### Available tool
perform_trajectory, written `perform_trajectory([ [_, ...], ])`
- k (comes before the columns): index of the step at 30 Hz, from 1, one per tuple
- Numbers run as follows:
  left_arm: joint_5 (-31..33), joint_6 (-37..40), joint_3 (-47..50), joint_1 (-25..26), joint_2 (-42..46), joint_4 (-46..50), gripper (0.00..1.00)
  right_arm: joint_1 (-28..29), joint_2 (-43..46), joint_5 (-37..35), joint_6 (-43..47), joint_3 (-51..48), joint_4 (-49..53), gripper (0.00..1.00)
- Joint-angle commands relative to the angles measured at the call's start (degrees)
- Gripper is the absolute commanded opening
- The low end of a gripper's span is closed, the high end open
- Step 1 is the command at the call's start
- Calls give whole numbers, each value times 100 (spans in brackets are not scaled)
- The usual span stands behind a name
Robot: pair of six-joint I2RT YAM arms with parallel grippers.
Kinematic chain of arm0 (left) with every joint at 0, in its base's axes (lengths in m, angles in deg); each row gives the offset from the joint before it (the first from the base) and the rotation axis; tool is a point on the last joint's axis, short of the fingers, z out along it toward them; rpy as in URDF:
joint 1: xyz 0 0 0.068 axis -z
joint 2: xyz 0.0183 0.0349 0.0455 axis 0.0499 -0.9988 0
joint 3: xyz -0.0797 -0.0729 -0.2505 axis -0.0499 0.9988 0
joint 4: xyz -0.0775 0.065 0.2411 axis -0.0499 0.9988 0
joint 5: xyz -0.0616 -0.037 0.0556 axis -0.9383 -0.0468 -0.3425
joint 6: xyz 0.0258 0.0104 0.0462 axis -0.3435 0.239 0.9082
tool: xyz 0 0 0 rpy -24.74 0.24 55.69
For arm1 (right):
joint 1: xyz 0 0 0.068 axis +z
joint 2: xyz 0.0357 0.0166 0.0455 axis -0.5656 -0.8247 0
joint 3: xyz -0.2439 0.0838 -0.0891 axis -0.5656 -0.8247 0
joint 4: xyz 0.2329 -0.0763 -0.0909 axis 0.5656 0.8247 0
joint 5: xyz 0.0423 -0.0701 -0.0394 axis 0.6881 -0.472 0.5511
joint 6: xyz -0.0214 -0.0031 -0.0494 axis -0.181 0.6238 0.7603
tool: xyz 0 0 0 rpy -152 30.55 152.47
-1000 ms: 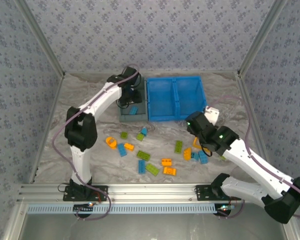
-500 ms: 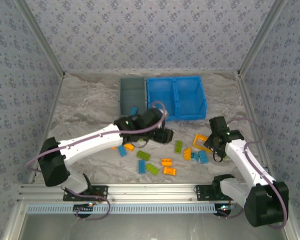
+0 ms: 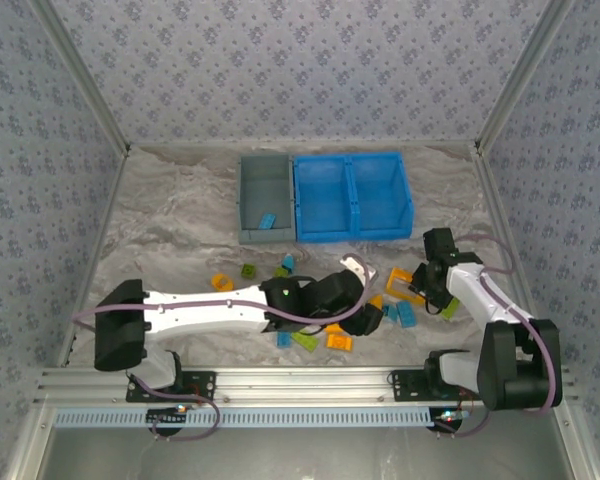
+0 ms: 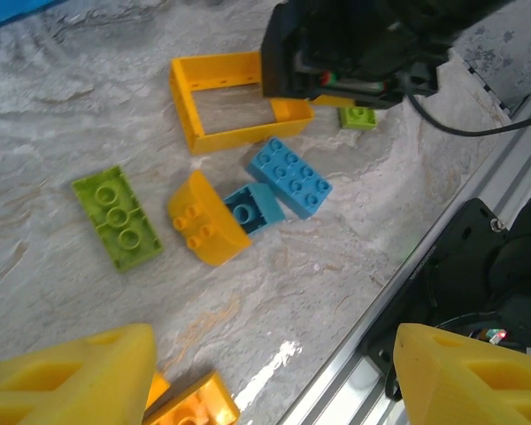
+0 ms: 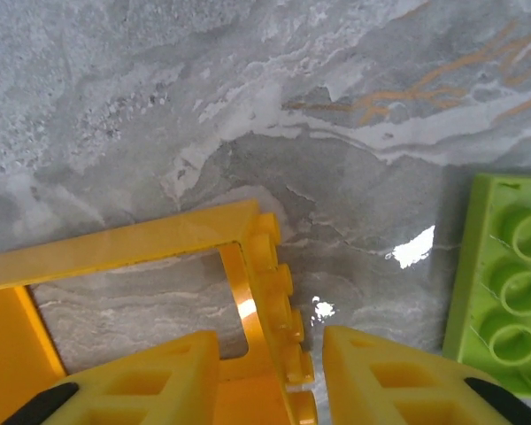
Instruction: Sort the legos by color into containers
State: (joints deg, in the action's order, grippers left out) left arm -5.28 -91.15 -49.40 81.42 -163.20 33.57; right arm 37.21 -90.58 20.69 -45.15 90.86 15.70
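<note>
Only one blue brick [image 3: 268, 221] lay in the grey bin [image 3: 246, 200], near its front end. The left gripper [image 4: 274, 359] was open; the right gripper [image 5: 270, 376] straddled the orange frame [image 5: 115, 243], grip unclear.

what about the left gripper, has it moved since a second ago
Yes. The left gripper has swung away from over the grey-blue rectangular plastic bin, toward the near right, and now sits well in front of it.
</note>
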Motion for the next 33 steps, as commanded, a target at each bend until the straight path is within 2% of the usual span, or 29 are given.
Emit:
perform_trajectory([
  [1, 228, 308, -478, 210, -245, -99, 71, -66, -127, 19, 122, 29, -151, 31],
  [8, 471, 408, -749, 291, -333, 73, 71, -32, 113, -242, 205, 200, 9, 8],
  [12, 1157, 506, -1341, 272, -177, 716, 72, 369, 826, -769, 352, 840, 588, 4],
  [15, 1536, 522, -1957, 114, -197, 1276, 74, 767, 907, -1116, 606, 1655, 801, 0],
  [20, 1709, 582, -2587, -400, -254, 1751, 74, 1156, -300, -1482, 1302, 3380, 904, 0],
  [27, 1700, 628, -3227, -1157, -438, 1831, 75, 1055, -2283, -1540, 2224, 5424, 726, 0],
  [33, 1878, 871, -4211, -1411, -1152, 1835, 75, 944, -3837, -1569, 2709, 6879, 1012, 0],
])
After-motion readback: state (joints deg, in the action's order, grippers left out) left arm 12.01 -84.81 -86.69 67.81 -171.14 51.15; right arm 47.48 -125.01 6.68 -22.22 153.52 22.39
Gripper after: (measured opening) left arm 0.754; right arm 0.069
